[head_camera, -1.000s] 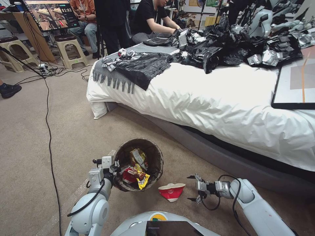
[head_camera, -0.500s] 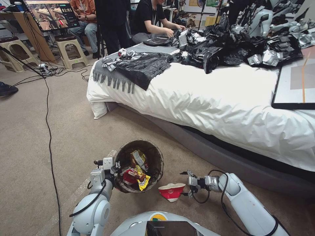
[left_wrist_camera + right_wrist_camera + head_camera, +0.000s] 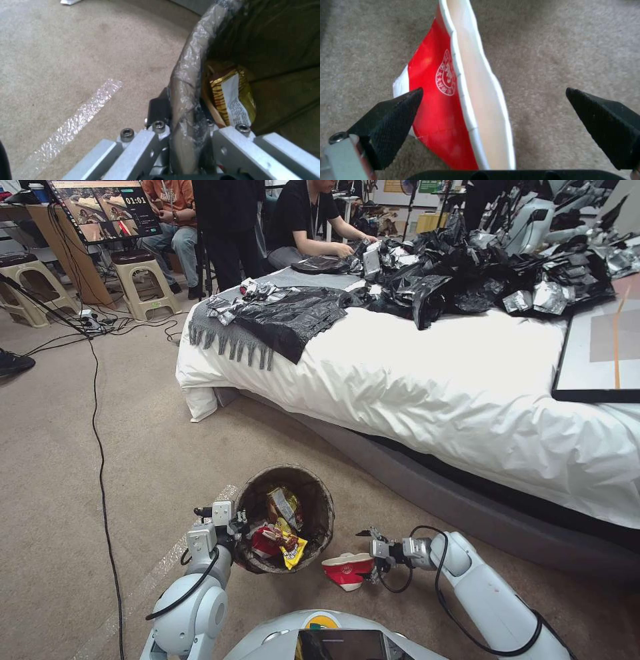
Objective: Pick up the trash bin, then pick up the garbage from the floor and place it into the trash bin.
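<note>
The right hand [image 3: 493,120] is low over the carpet [image 3: 133,460] with its fingers [image 3: 396,120] spread wide on either side of the crushed red-and-white paper cup [image 3: 453,100], which lies flattened on the floor just beside the trash bin [image 3: 313,493]. The left hand [image 3: 235,521] is pressed together on the bin's near rim, pinching the liner bag [image 3: 186,82] folded over it. Inside the bin lie a gold striped snack wrapper [image 3: 233,97] and other litter; the bed [image 3: 433,387] stands beyond.

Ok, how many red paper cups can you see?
2. One lies crushed on the carpet between the open right gripper's fingers: cup. Another sits in the bin: cup. Wrappers may hide more.
</note>
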You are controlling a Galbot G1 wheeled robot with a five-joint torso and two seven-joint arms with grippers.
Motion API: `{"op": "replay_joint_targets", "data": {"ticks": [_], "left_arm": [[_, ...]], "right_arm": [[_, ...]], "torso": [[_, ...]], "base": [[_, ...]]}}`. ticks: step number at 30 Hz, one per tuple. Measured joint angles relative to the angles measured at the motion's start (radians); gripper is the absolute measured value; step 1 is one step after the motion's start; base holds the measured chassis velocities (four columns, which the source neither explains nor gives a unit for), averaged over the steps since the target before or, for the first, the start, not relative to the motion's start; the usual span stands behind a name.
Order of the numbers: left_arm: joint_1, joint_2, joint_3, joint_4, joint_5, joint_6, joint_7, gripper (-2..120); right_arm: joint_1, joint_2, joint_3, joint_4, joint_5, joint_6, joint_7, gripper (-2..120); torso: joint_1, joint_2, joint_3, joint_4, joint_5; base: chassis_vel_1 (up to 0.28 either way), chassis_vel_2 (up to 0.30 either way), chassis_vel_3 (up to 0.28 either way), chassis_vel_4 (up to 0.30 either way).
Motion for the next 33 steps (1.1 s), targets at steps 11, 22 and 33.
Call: {"op": "replay_joint_targets", "data": {"ticks": [11, 22, 33], "left_arm": [[0.002, -0.001, -0.006, 0.001, 0.001, -0.006, 0.004, 3], [0.003, 0.000, -0.009, -0.003, 0.000, -0.007, 0.005, 3], [-0.004, -0.001, -0.006, 0.007, 0.000, -0.009, 0.006, 3]], "right_arm": [[0.018, 0.030, -0.027, -0.059, -0.015, 0.009, 0.026, 94], [0.014, 0.057, -0.027, -0.096, -0.024, 0.027, 0.043, 55], [0.003, 0.054, -0.015, -0.096, -0.022, 0.034, 0.059, 11]], "torso": [[0.000, 0.000, 0.000, 0.0000, 0.0000], [0.000, 0.000, 0.000, 0.0000, 0.0001], [0.000, 0.000, 0.000, 0.0000, 0.0002]], "base": [[0.000, 0.000, 0.000, 0.000], [0.000, 0.000, 0.000, 0.000], [0.000, 0.000, 0.000, 0.000]]}}
